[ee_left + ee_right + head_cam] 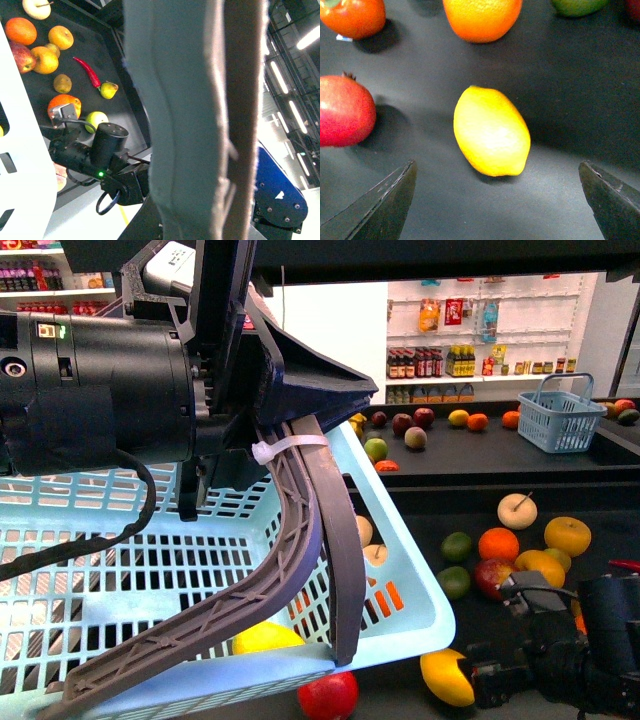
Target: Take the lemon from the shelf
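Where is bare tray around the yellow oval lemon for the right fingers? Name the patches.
Bare matte-black tray flanks the lemon on both sides, out to each dark finger. Widest gap: away from the red pomegranate. Crowded beyond the lemon: round orange, red-orange fruit.

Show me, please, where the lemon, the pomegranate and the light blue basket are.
lemon (491, 131): right wrist view, middle of its skin.
pomegranate (345, 111): right wrist view, its red side.
basket (420, 585): front view, its right rim.

I read the lemon (491, 131) as bright, plain yellow against the shelf (580, 90) tray's matte black. To its left the pomegranate (342, 117) is deep red, and the orange (481, 17) is a finely dimpled orange. The near basket (120, 570) is pale turquoise lattice.
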Controlling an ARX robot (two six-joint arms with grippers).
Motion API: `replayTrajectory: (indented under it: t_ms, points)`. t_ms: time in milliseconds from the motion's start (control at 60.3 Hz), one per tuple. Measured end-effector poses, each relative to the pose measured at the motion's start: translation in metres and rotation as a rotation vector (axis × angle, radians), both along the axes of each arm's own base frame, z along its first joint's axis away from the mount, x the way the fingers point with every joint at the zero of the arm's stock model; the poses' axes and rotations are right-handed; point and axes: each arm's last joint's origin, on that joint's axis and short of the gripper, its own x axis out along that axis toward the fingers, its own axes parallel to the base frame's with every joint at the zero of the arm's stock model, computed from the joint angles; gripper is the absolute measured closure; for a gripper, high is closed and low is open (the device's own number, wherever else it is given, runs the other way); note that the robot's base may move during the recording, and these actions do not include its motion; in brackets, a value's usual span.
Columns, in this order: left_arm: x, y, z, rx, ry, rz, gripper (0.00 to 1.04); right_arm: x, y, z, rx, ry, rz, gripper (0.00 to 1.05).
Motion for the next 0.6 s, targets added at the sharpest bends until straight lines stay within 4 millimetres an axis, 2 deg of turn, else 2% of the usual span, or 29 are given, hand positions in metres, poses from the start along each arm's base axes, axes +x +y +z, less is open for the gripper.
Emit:
replayTrajectory:
  t_ms: [282, 597]
  points:
    - [0.000, 0.000, 0.000, 0.000, 0.000, 0.001, 0.98, 0.016, 0.017, -0.025, -0.190, -0.078, 0.138, 0.07]
    - [0.000, 0.000, 0.000, 0.000, 0.000, 0.002, 0.98, 0.031, 0.020, -0.045, -0.279, -0.097, 0.183, 0.07]
